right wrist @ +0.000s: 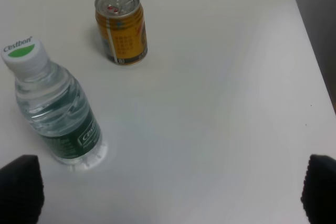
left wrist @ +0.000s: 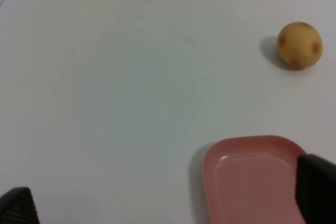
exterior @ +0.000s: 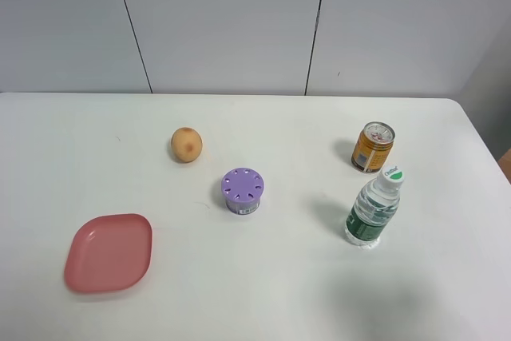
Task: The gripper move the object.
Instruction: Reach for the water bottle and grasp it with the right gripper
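A small water bottle stands upright on a white table, its long axis vertical and its white-green cap pointing straight up. In the high view it sits at about four o'clock on the tabletop. An orange can, also upright, stands near it at twelve o'clock, and a purple round container lies off at nine o'clock. A tan ball rests at eleven o'clock from that container, and a pink plate lies well apart at eight o'clock. The right gripper hangs above the table with its jaws spread wide and holding nothing (the bottle stands apart from both fingers, nearer one of them). The left gripper is likewise spread and empty, one finger over the plate's edge.
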